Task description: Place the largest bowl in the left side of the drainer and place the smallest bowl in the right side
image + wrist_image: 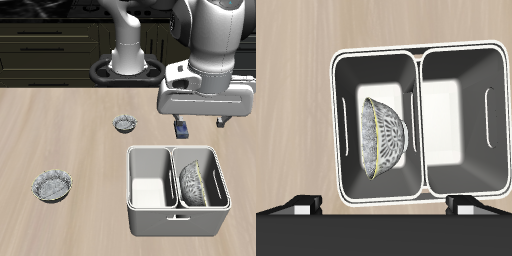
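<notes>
- We saw the drainer [148, 218] standing near the table's front edge, a light grey tub split into two deep compartments with a slot handle on its front wall.
- The largest bowl [194, 182] sat inside one compartment, tipped up on its edge and leaning against the divider wall; in the wrist view it [382, 138] showed its crinkly patterned outside and a thin pale rim.
- The other compartment of the drainer [488, 60] held nothing that we could see.
- The smallest bowl [125, 124] stood upright on the table [60, 130], farther back than the drainer and well apart from it.
- A paler, speckled bowl [52, 185] rested on the table, well away from the tub on its left side.
- A small dark blue block [183, 130] lay just behind the drainer.
- The gripper [203, 122] hung above the drainer, holding nothing; its fingers [300, 206] stood spread wide apart, released.
</notes>
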